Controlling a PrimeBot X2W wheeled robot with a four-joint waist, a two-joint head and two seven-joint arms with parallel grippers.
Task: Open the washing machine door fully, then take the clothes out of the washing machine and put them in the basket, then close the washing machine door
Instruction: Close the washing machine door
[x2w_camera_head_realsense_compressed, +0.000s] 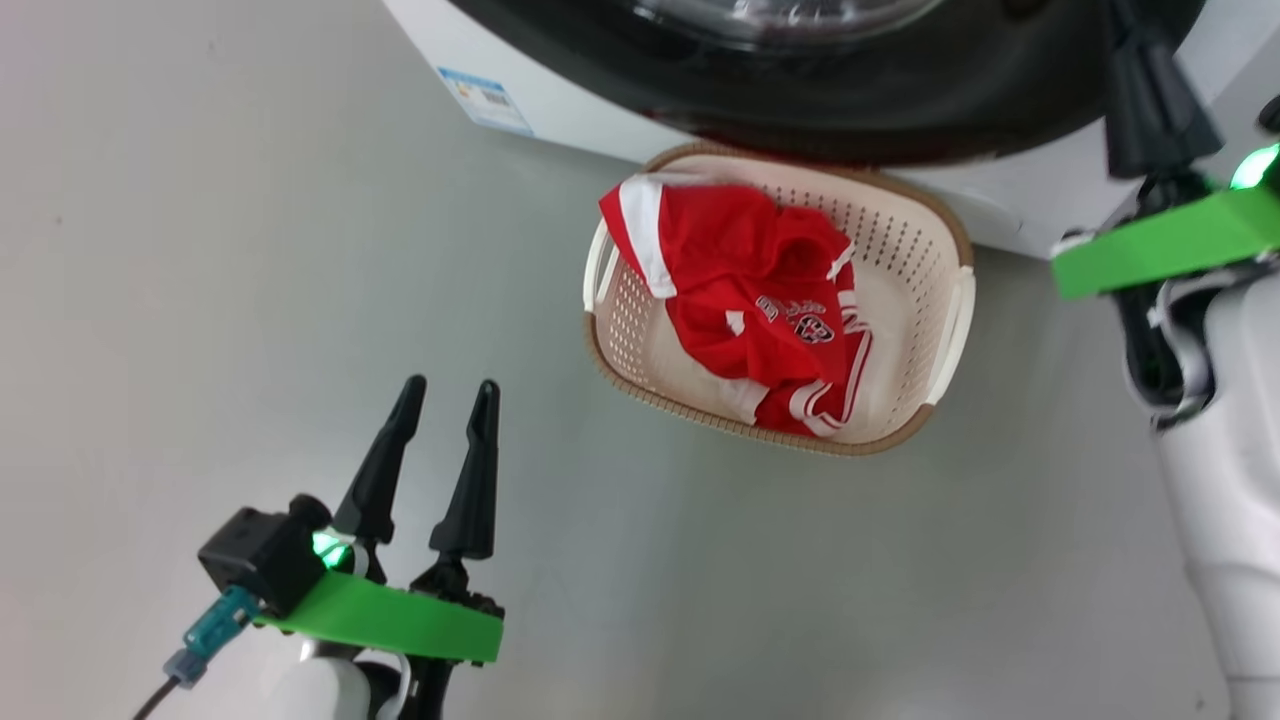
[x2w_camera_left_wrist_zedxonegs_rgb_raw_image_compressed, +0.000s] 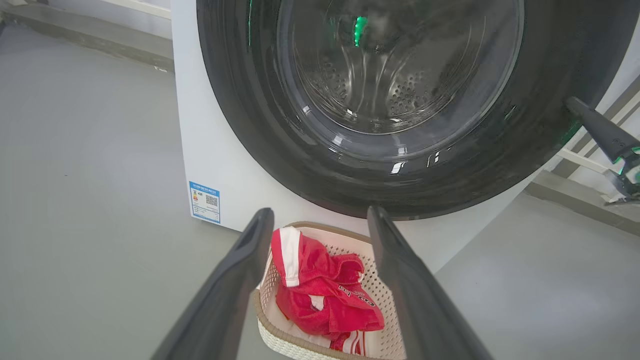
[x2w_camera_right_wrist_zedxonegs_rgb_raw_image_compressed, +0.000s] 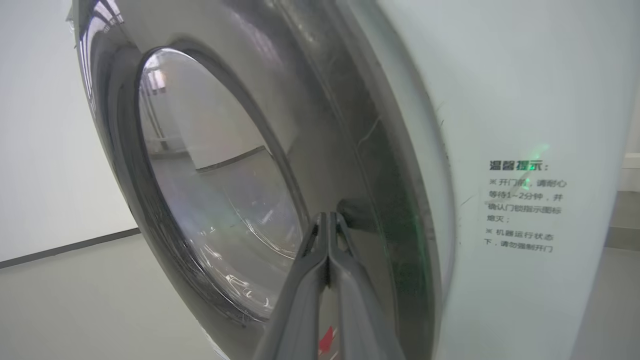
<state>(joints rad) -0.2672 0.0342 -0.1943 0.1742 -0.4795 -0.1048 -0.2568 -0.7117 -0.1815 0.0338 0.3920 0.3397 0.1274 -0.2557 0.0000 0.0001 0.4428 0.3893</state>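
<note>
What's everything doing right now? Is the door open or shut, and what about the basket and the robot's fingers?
Door: flat against the washer, looks shut.
Drum: looks empty through the glass.
Basket: upright on the floor, holding clothes.
Clothes: crumpled in the basket.
Left fingers: apart, holding nothing.
Right fingers: pressed together, tips at the door's edge.

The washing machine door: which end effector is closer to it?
Right. The right end effector, shut, sits right at the edge of the washing machine door; the left end effector, open, is well away, left of the basket.
</note>
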